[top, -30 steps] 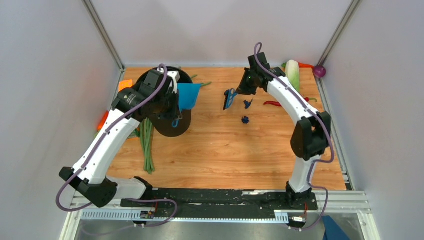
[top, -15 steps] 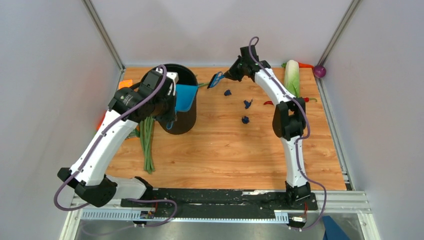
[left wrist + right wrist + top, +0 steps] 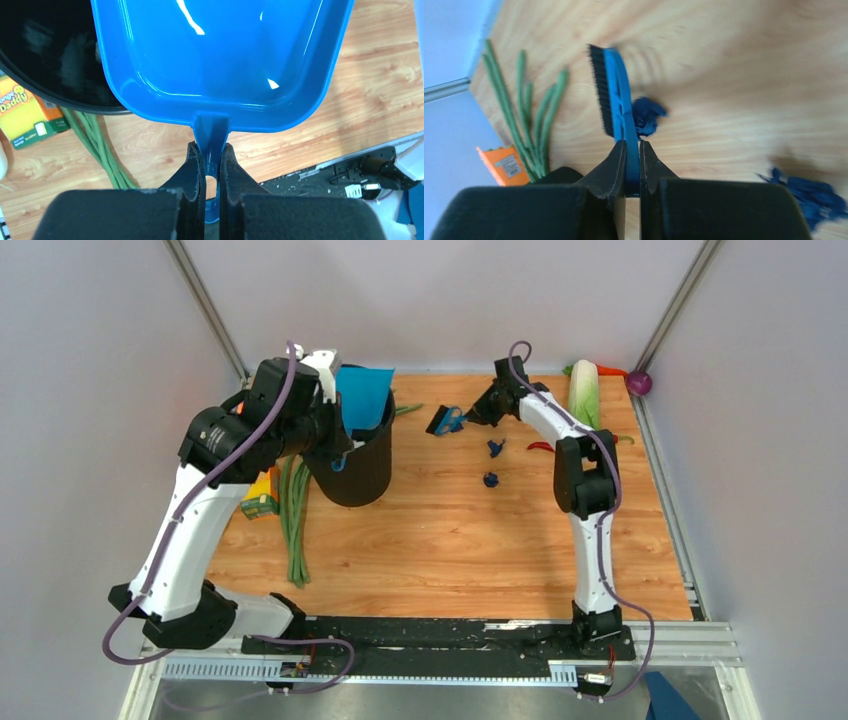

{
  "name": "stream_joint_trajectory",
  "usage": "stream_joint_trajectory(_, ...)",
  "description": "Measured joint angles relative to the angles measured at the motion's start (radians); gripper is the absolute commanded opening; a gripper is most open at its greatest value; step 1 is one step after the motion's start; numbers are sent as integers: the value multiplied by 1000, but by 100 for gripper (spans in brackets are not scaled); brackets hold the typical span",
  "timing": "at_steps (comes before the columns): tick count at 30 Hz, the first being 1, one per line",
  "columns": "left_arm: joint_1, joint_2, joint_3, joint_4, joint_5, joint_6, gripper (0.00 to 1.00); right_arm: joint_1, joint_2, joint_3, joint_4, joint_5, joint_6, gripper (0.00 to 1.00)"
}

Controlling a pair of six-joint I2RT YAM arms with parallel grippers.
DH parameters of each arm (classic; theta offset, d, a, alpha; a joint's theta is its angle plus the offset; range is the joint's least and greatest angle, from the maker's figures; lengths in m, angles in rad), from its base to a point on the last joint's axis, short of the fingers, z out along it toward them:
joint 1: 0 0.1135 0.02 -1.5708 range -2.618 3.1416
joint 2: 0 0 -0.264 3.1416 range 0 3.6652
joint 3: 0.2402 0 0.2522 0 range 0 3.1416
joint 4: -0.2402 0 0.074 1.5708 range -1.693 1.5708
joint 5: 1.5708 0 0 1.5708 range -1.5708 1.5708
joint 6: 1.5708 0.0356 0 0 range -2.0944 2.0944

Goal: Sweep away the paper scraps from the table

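Left tool [image 3: 212,165] is clamped on the handle of the blue dustpan [image 3: 215,60], with the pan tipped over the mouth of the black bin [image 3: 362,480]. Right tool [image 3: 633,150] is clamped on the blue hand brush [image 3: 616,95], head out at the far middle of the desk [image 3: 450,540]. Paper scraps [image 3: 491,479] are on the desk: one just beside the brush head, two more nearer, right of the bin. Green beans [image 3: 293,520] lie left of the bin.

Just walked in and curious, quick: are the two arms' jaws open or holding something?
Left gripper: shut on the handle of the light blue plastic dustpan.
Right gripper: shut on the blue hand brush with black bristles.
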Motion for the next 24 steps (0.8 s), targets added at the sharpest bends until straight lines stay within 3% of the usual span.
stream_joint_trajectory(10,-25,-40,-103,-14,62,-4,0,-25,-361,-484,23,-16,-61,0)
stream_joint_trajectory(19,-157,-5,-128,-1,67,0,0,-21,-750,-940,-43,-26,-118,0)
stream_joint_trajectory(24,-230,28,-201,30,68,-2,0,-21,-935,-1109,-82,-57,-134,0)
